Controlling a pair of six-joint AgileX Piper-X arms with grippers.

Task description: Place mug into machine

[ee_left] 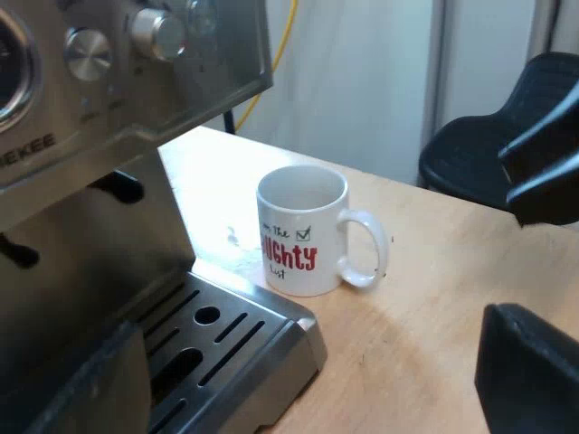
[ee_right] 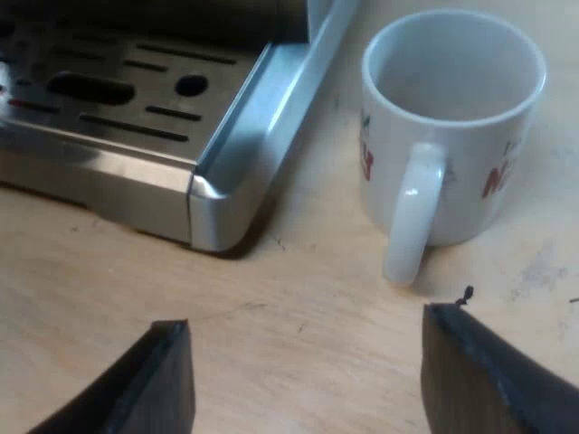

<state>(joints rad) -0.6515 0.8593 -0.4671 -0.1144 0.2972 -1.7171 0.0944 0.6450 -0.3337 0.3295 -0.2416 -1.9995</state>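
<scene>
- One mug (ee_left: 303, 231), white with red lettering, is standing upright on the wooden counter (ee_left: 425, 298), just beside the corner of the drip tray (ee_left: 226, 353) and outside the machine.
- One espresso machine (ee_left: 90, 208) is rising next to the mug. Two round metal knobs (ee_left: 158, 32) are sitting on its front panel.
- One black chair (ee_left: 461, 154) is standing beyond the counter's edge.
- The tray's raised metal rim is lying between the mug and the slotted grate.
- The left claw (ee_left: 502, 258) is hanging released and holding nothing, in front of the drip tray and apart from the mug.
- The right claw (ee_right: 306, 325) is also hanging released and empty, low over the counter, with the mug's handle (ee_right: 412, 217) pointing towards it and not touching it.
- The left wrist view is giving the machine's front panel and the mug's print. The right wrist view is looking down into the mug, which is holding nothing, and along the tray's corner.
</scene>
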